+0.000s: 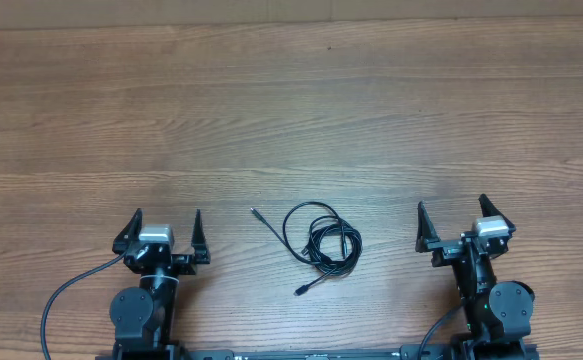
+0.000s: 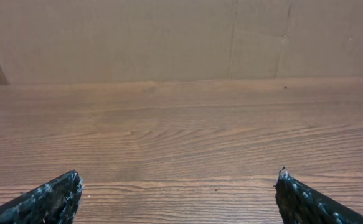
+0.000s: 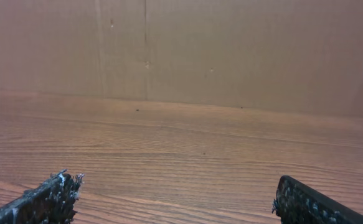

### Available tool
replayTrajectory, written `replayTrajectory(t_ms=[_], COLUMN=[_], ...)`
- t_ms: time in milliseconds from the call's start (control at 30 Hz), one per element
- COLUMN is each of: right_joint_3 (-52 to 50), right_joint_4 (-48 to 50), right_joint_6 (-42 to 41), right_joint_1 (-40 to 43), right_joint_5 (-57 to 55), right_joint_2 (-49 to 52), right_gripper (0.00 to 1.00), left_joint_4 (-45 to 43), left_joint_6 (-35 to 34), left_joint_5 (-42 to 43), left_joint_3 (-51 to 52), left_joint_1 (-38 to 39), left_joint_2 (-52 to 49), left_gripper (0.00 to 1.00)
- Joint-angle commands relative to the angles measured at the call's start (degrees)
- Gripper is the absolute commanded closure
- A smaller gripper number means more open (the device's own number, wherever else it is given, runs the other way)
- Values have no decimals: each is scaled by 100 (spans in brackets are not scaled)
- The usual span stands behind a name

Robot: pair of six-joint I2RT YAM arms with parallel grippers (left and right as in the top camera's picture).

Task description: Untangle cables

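left jaws: spread wide, empty | right jaws: spread wide, empty | cables [image 1: 321, 240]: looped together on the tabletop [image 1: 291, 100], between the two pairs of jaws, touching neither | step: first reach; likely best to pinch a free plug end [image 1: 255, 211], pin the coil, draw apart slowly | count: one bundle, two plug ends showing, strand number unclear
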State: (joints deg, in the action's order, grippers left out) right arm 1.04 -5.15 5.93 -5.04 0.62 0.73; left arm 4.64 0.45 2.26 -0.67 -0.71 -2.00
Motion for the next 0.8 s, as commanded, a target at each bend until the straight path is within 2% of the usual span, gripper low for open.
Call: replayTrajectory(t_ms=[0,300,467,567,767], right_joint_3=[-57,-57,-57,-57,-57], right_joint_4=[37,37,37,37,37], right_joint_6=[-55,-55,-55,-55,-55], right_joint_1=[-48,-48,-48,-48,-48], right_joint_5=[-55,-55,-55,-55,-55], right_joint_2=[-57,-57,-57,-57,-57], right_gripper=[0,0,0,0,0], left_joint_4=[26,-46,-9,164,787], left_joint_6=[127,87,-192,-501,-498], left_joint_5=[-76,-44,1032,1292,1517], left_joint_3=[13,13,-28,-181,-1014], left_joint_1=[33,33,35,35,35], left_joint_2=[-20,-20,-20,-20,-24], left_gripper=[0,0,0,0,0])
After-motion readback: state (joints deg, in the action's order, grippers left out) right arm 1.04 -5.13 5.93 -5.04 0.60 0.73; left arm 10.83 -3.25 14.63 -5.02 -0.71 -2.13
